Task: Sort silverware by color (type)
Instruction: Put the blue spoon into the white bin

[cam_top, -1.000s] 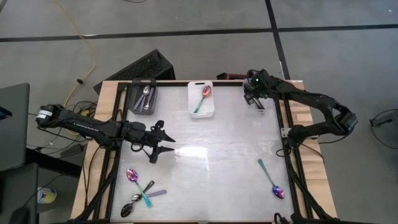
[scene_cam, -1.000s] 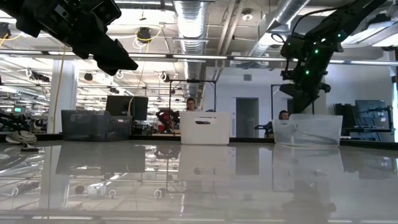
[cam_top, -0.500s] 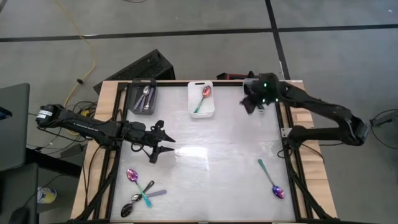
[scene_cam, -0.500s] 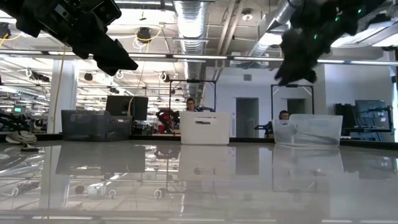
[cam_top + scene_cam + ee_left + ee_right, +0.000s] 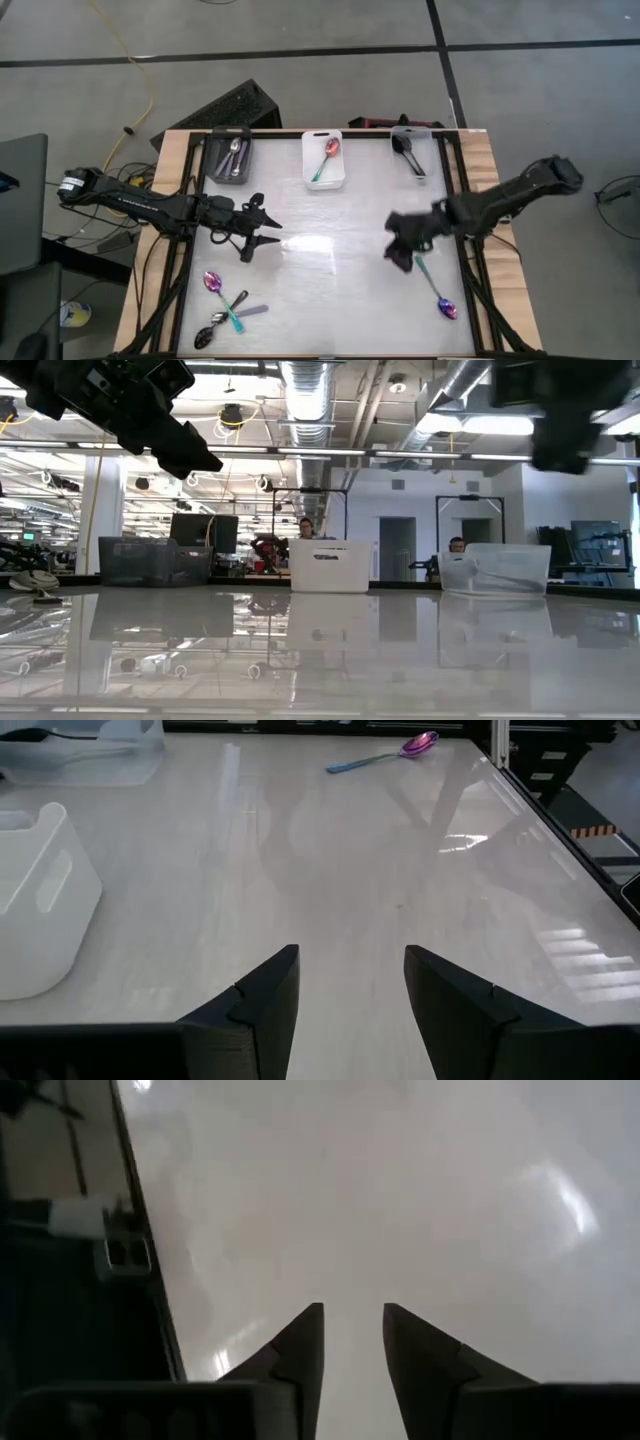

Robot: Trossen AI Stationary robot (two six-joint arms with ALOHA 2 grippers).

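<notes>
Diagonally, iridescent spoon point(image 5: 437, 290), bowl nearest.

The right gripper point(image 5: 400, 250) is smeared by motion in the high view, at about four o'clock from the table's centre, so its fingertips cannot be made out there; it is right by the handle tip of the iridescent spoon point(image 5: 440, 299) lying just beside it at five o'clock. In the low view that arm point(image 5: 560, 410) is a dark blur cut off by the top edge at one o'clock. The heap of spoons point(image 5: 225, 312) at seven o'clock overlaps, so their count is unclear. The black spoon point(image 5: 408, 152) in the clear bin point(image 5: 432, 135) at one o'clock is too small to tell apart.
</notes>
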